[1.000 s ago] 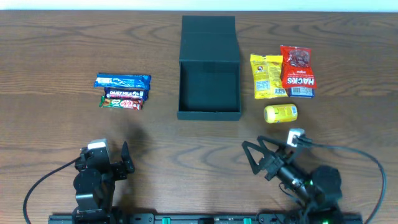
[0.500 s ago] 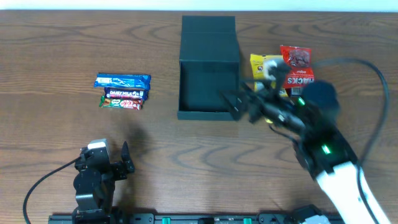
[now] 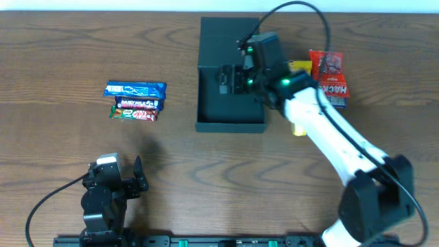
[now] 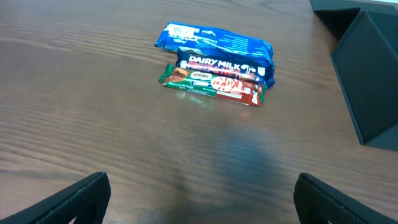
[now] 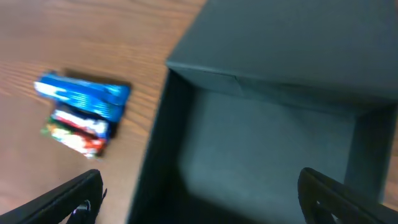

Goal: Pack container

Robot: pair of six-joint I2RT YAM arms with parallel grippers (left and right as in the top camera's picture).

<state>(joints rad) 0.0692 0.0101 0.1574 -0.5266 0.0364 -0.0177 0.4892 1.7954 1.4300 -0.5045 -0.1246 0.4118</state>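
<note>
Overhead: dark teal-green rectangular cardboard box (image 3: 230, 126) sits mid-tabletop toward the far edge, open, hinged flap lid (image 3: 230, 31) laid back toward that edge. Right arm reaches from the near-right corner across to the box, right tool (image 3: 224, 79) over the box's open top, pointing toward the left edge. Right of the box, partly under the arm: yellow snack pouch (image 3: 302, 66), red snack packet (image 3: 330, 77), small yellow rounded item (image 3: 297, 128). Left of the box, well apart from it: three bars stacked edge to edge, blue-wrapped bar (image 3: 136, 89) farthest, dark purple Dairy Milk bar (image 3: 139, 103) in the middle, green-and-red bar (image 3: 134, 114) nearest. Left arm folded at the near-left corner, left tool (image 3: 116, 177) well short of the bars. Left wrist: both fingertips at the bottom corners of the frame, so tool spread wide, nothing between them; the three bars ahead on bare wood, the box's corner at the right edge of the frame. Right wrist: blurred. Fingertips at the bottom corners, tool wide, gripping nothing; the box's interior fills most of the frame, the three bars visible beyond its left wall.
</note>
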